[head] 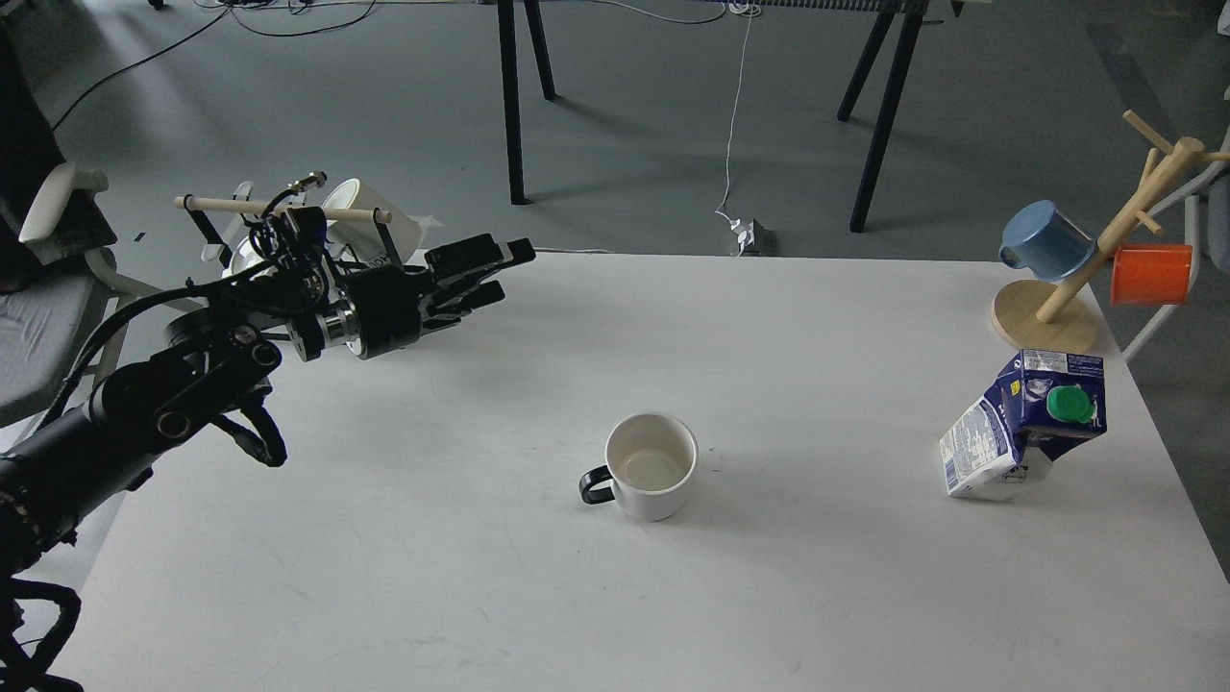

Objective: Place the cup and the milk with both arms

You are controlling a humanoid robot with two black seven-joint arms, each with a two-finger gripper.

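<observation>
The cup [653, 468], a squat white mug with a black loop handle on its left, stands upright near the middle of the white table [817, 596]. The milk [1024, 424], a dark-blue and white carton with a green cap, stands leaning at the right side of the table. My left gripper [500, 272] is open and empty, raised well up and to the left of the cup, near the table's far left. The right arm is out of view.
A black wire rack [317, 288] with cream mugs stands at the table's back left, just behind my left arm. A wooden mug tree [1076, 288] with a blue cup [1045, 242] and an orange cup [1151, 274] stands at the back right.
</observation>
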